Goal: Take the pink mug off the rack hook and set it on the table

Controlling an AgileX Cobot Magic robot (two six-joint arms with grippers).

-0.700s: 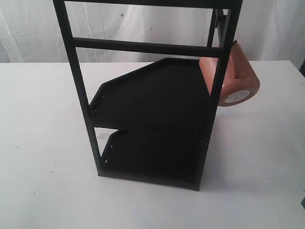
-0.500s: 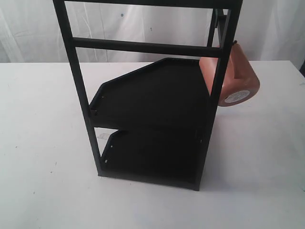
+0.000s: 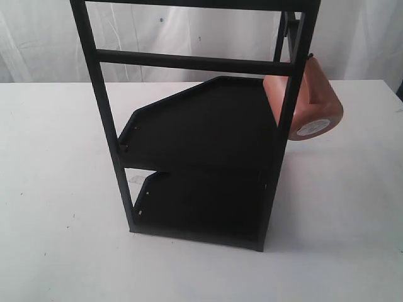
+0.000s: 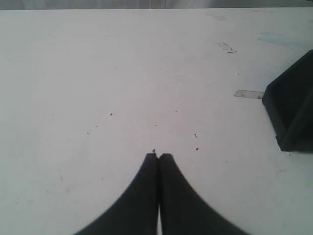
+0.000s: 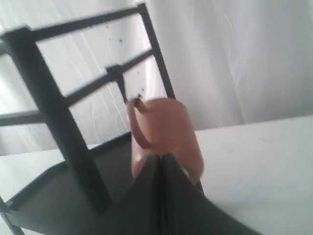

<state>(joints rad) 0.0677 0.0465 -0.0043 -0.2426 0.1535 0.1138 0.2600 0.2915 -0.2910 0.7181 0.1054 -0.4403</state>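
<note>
The pink mug [image 3: 312, 104] hangs by its handle on the right side of the tall black rack [image 3: 201, 138], base sticker facing out. In the right wrist view the pink mug [image 5: 168, 129] hangs from the thin rack hook [image 5: 133, 102] by its loop handle, a little beyond my right gripper [image 5: 161, 156], which is shut and holds nothing. My left gripper [image 4: 158, 156] is shut and empty over the bare white table [image 4: 122, 73]. Neither gripper shows in the exterior view.
The rack has two black shelves and thin crossbars [image 3: 189, 61]. A corner of its base [image 4: 293, 112] lies to one side of the left gripper. White curtain [image 3: 189, 31] hangs behind the table [image 3: 56, 189].
</note>
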